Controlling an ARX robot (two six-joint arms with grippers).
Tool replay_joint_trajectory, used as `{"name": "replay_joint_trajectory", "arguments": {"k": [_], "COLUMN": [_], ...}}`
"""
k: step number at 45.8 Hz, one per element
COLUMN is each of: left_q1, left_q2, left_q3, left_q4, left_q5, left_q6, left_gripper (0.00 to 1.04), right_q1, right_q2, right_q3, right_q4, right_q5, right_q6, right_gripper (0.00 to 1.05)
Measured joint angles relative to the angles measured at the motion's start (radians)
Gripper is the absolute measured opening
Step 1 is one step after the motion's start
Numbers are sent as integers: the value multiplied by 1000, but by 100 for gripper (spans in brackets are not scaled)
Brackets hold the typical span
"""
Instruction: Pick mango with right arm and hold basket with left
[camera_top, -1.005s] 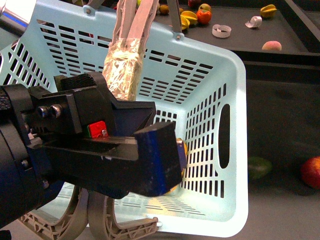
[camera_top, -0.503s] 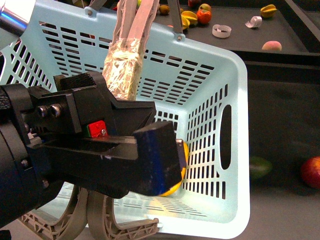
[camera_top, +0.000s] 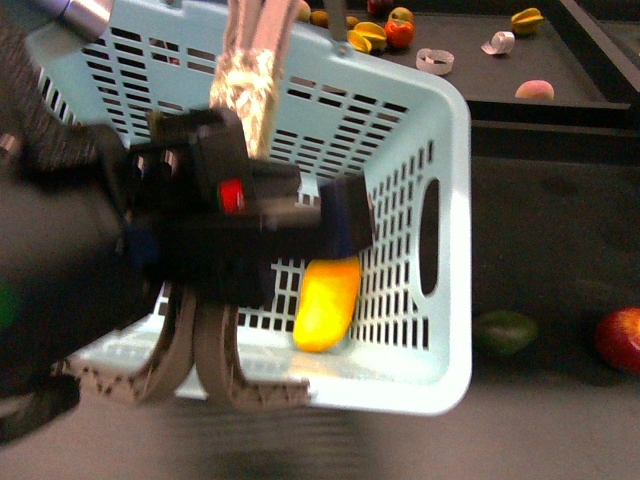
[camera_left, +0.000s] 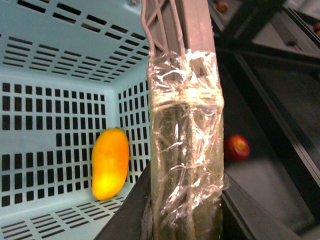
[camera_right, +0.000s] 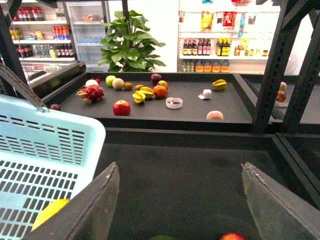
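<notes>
Mango (camera_top: 325, 300) lies in the basket (camera_top: 450, 200). The left pincer (camera_left: 187, 225) clamps the taped handle (camera_left: 185, 125), apparently holding the basket aslant, and the right pincer (camera_right: 182, 200) gapes empty beside it. The mango rests at the basket's near right corner, where the tilt would settle it, its long axis along the right wall.

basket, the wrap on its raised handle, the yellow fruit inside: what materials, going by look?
Basket: moulded plastic, probably. It is light turquoise and smooth with a slight sheen, and has regular slotted walls and a rounded rim.
Handle wrap: clear film or tape, crinkled and glossy, wound in layers.
Mango: smooth, faintly waxy yellow-orange skin. Whether it is real fruit or a replica cannot be told.
</notes>
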Motion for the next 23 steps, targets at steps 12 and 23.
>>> {"name": "replay_joint_trajectory", "arguments": {"k": [12, 23], "left_q1": [172, 293], "left_q2": [219, 428], "left_q3": [237, 372], "left_q4": [-11, -35], "left_q5": [-153, -325], "left_q6": [-325, -723], "left_gripper": [23, 22], "right_q1": [0, 0], "right_q2": [0, 0], "right_q3": [0, 0], "right_q4": [0, 0], "right_q5": [0, 0], "right_q6": [0, 0], "right_gripper": [96, 96]}}
